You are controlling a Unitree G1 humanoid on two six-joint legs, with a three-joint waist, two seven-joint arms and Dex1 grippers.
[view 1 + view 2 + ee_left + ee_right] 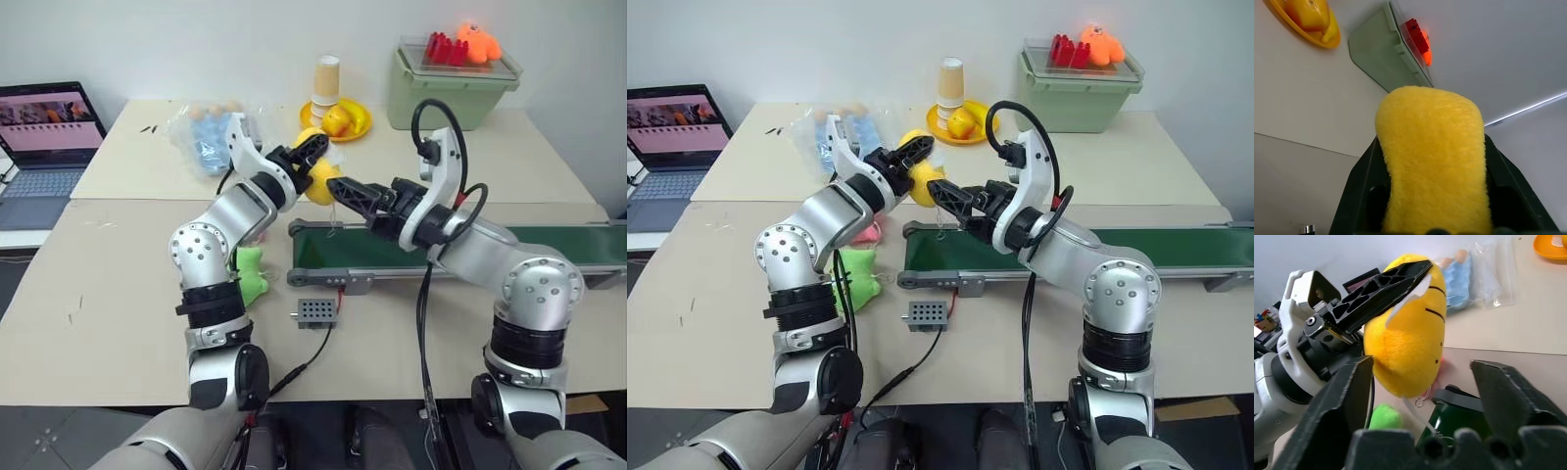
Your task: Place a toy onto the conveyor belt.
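Above the conveyor belt (549, 247), left claw (315, 162) grips yellow toy (323, 182); right claw (345, 192) open.

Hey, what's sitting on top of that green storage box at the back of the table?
On the green storage box's lid sit a red toy and an orange toy. What is inside the box is covered by the lid.

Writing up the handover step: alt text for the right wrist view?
The left gripper clamps a yellow plush toy in front of the right gripper, whose open fingers stand either side of it. Below lie the conveyor belt end and a green plush toy.
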